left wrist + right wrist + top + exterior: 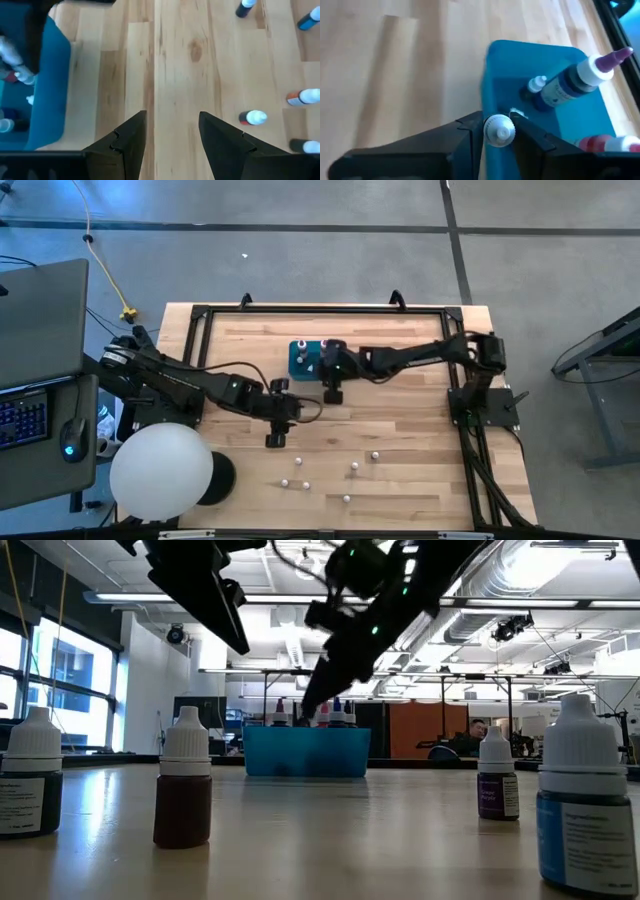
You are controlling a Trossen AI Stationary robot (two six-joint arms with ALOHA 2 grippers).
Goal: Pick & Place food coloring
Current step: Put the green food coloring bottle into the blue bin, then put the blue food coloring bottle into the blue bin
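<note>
Your left gripper is over bare wood left of center, fingers wide apart with nothing between them. Just ahead of it, six loose food coloring bottles are scattered on the table's near half. Further right, your right gripper is clamped on a white-capped bottle right at the edge of the teal box, which already has a few bottles standing inside.

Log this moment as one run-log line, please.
right gripper: shut on bottle over teal box edge | left gripper: open, empty, above table | loose bottles remain
</note>
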